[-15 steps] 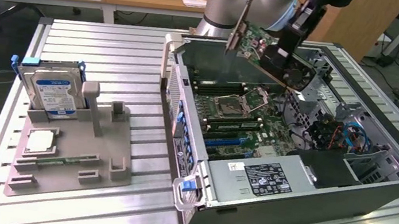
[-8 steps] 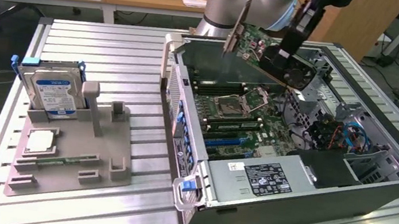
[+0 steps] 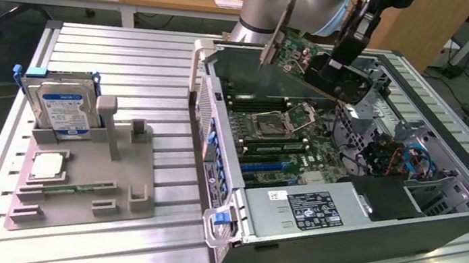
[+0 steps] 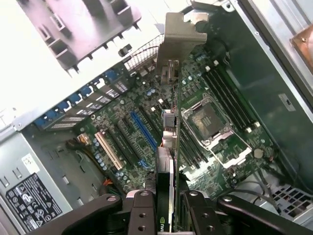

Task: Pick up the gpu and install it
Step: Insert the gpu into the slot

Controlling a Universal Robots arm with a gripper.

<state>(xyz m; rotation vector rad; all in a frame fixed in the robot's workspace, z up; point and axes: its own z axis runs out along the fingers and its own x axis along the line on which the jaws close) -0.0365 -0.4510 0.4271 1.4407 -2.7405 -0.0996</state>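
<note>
At the exterior view's left, a grey tray lies on the slatted table. A hard drive stands upright in the tray's far corner. A processor and a green memory stick lie flat nearer the front. To the right of the tray sits the open case, with the motherboard exposed and a labelled power supply at its near end. Above the case's far end, the gripper holds the gpu tilted, its pale metal bracket toward the exterior view's left. The card hangs over the motherboard, not seated in a slot. In the wrist view the gripper is narrowed to the card's thickness. Both fingers pinch the gpu by its near edge, and the bracket is at the far end.
</note>
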